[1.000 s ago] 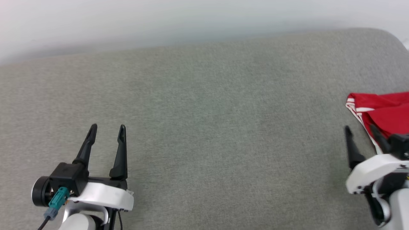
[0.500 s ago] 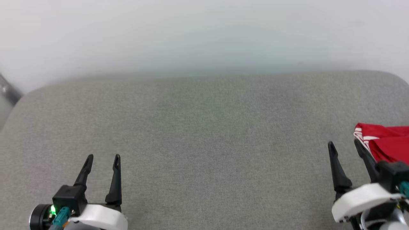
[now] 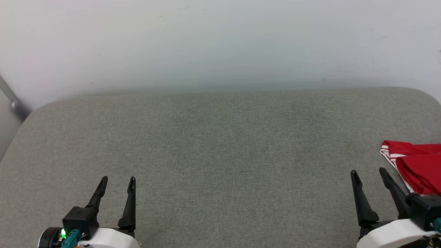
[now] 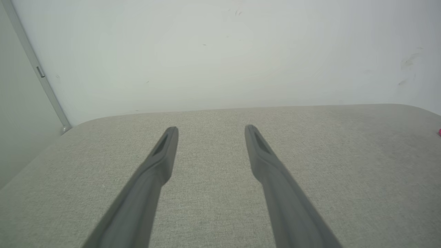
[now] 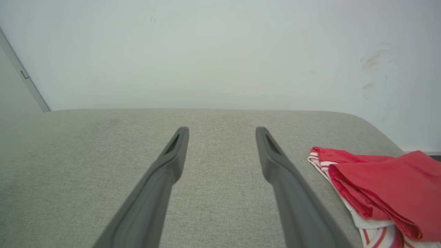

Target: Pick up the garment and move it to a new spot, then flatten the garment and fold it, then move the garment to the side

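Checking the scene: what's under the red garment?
The garment lies folded on the grey fabric surface, near its right edge. Its striped trim shows under the red top fold. Anything else beneath is covered.

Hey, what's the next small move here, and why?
Probably just settle both arms at rest. The garment lies folded at the right side of the grey cushion, apart from the open right end effector; the left end effector is open and empty too.

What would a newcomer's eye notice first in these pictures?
The red garment with striped trim, folded at the right edge of the grey cushion. Then two open, empty end effectors: the left end effector at lower left, the right end effector just left of the garment.
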Tool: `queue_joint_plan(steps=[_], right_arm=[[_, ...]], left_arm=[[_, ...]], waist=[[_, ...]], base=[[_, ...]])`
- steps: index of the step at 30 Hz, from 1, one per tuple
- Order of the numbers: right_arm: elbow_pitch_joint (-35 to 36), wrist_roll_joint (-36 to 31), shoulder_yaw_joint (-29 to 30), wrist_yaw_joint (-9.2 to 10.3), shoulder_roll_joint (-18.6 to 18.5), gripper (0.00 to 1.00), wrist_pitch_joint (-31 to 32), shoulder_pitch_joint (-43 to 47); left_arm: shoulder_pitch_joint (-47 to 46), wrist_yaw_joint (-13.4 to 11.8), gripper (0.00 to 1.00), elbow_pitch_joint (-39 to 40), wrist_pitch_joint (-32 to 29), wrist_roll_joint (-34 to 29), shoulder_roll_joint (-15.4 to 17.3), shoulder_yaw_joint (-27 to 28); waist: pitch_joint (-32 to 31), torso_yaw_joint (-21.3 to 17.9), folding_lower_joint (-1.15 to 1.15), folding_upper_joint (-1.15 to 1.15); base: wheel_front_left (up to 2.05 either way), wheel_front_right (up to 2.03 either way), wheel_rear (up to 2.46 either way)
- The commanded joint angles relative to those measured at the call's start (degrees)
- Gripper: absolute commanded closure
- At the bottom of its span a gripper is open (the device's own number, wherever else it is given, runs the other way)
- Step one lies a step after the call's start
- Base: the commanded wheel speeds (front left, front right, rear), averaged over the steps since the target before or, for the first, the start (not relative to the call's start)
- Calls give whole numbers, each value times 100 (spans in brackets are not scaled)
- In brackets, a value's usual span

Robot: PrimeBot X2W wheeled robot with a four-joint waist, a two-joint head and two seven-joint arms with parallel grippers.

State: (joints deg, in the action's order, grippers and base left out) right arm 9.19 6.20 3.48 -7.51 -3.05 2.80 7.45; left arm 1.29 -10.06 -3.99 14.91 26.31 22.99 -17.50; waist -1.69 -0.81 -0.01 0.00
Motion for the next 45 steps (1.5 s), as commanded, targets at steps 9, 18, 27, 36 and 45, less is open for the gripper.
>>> queue_joint_plan(steps=[9,18,27,36,45], right_arm=[[105,99,-3,5,29,0,70,-15],[-30,141,-37,0,3,100,75,12],[-298,1176,-67,0,-45,100,51,-125],[-561,2171,-84,1,-88,100,40,-300],[-787,3057,-88,1,-118,100,37,-445]], left_arm=[[-4,99,0,-67,37,-61,-102,114],[29,119,100,-167,-15,-26,-191,124],[-25,298,100,-269,-236,764,-400,343],[-136,487,100,-383,-456,1524,-582,578],[-231,656,100,-479,-657,2205,-748,795]], waist=[[24,-13,1,0],[41,-28,1,0],[52,-21,1,0],[62,-13,1,0],[72,-5,1,0]], base=[[0,0,0],[0,0,0],[0,0,0],[0,0,0],[0,0,0]])
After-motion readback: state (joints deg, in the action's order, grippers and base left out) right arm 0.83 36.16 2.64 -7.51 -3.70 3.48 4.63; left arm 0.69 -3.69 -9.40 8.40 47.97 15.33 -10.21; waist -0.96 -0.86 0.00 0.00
